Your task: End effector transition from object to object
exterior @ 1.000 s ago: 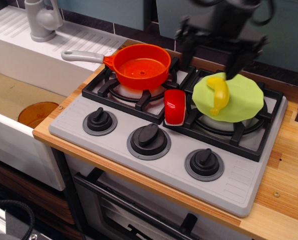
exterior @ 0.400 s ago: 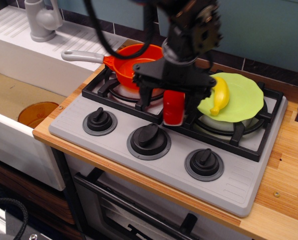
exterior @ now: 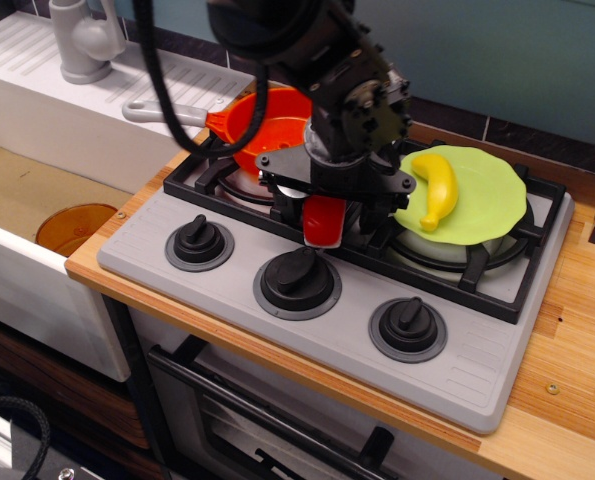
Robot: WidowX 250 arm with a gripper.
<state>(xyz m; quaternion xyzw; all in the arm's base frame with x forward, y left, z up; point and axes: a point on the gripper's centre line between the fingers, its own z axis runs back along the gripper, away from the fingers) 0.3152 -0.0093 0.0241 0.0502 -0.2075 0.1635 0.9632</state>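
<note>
My black gripper (exterior: 325, 212) hangs from a bulky black wrist with cables over the middle of the stove. Its claw-like fingers (exterior: 278, 203) are splayed and reach down on both sides of a small red block (exterior: 324, 222), which stands between the two burners. The fingers stand wider than the block, with a gap showing on its right side. A yellow banana (exterior: 436, 187) lies on a light green plate (exterior: 487, 200) on the right burner, just right of the gripper. An orange pan (exterior: 267, 125) with a grey handle sits on the left burner, partly hidden by the arm.
Three black knobs (exterior: 298, 279) line the grey stove front. A white sink (exterior: 37, 130) with a grey tap (exterior: 82, 38) and an orange dish (exterior: 74, 227) lies to the left. The wooden counter (exterior: 567, 330) runs along the right.
The gripper has moved from above the banana, down and left, and now straddles the red block. The block has shifted a little to the left.
</note>
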